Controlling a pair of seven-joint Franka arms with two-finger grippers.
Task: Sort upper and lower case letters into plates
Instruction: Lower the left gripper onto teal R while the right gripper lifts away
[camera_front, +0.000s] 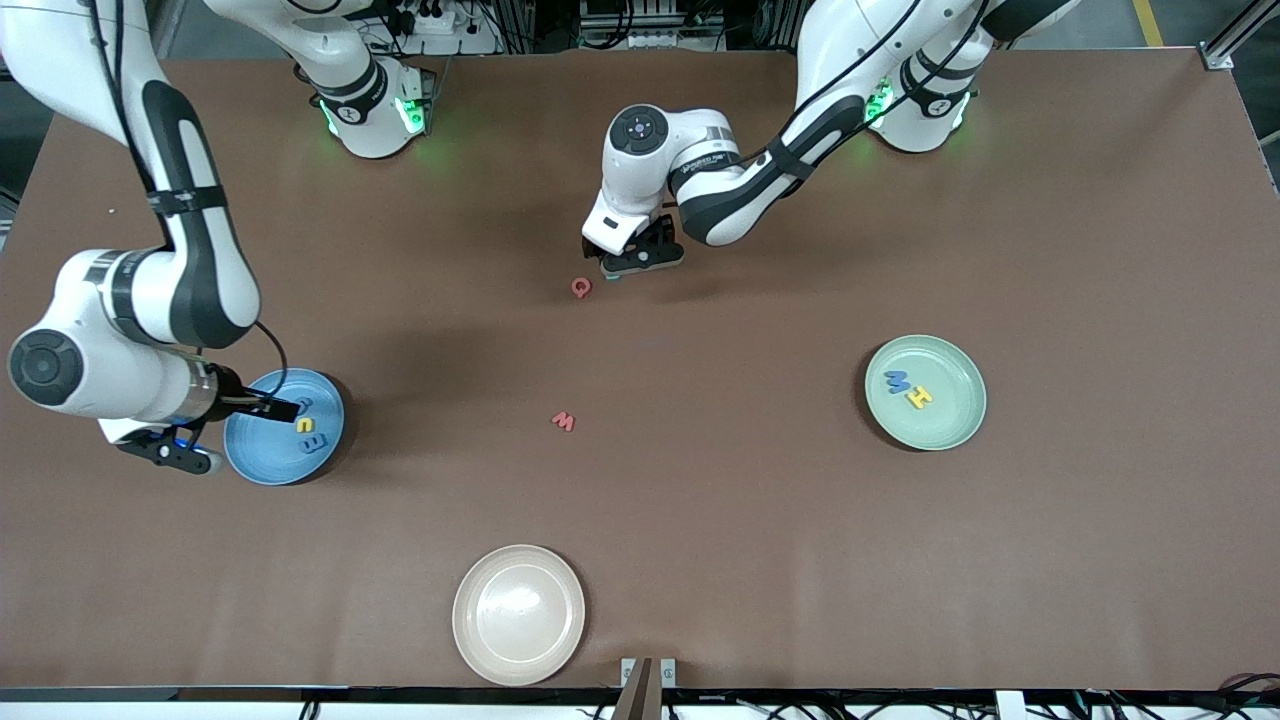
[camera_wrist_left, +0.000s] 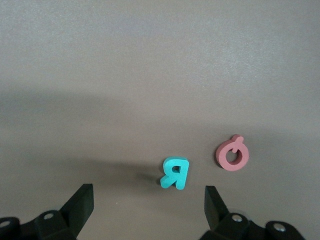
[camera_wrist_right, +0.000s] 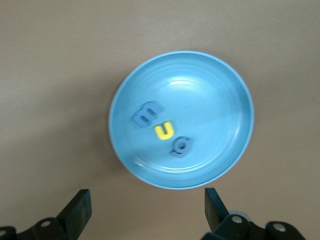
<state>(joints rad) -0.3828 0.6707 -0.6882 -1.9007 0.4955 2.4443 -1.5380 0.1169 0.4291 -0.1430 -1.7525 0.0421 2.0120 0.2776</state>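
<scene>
Left gripper (camera_wrist_left: 145, 200) wide apart, holding nothing, low over teal letter (camera_wrist_left: 175, 173) beside red letter (camera_wrist_left: 232, 153). Right gripper (camera_wrist_right: 145, 205) wide apart, holding nothing, over blue plate (camera_wrist_right: 220, 100).

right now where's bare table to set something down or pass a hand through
Widest bare patch: between the red w and the green plate. Another lies between the blue plate and the beige plate. Crowded spots: under the open left gripper, where the teal R and red Q lie, and by the blue plate under the open right gripper.
</scene>
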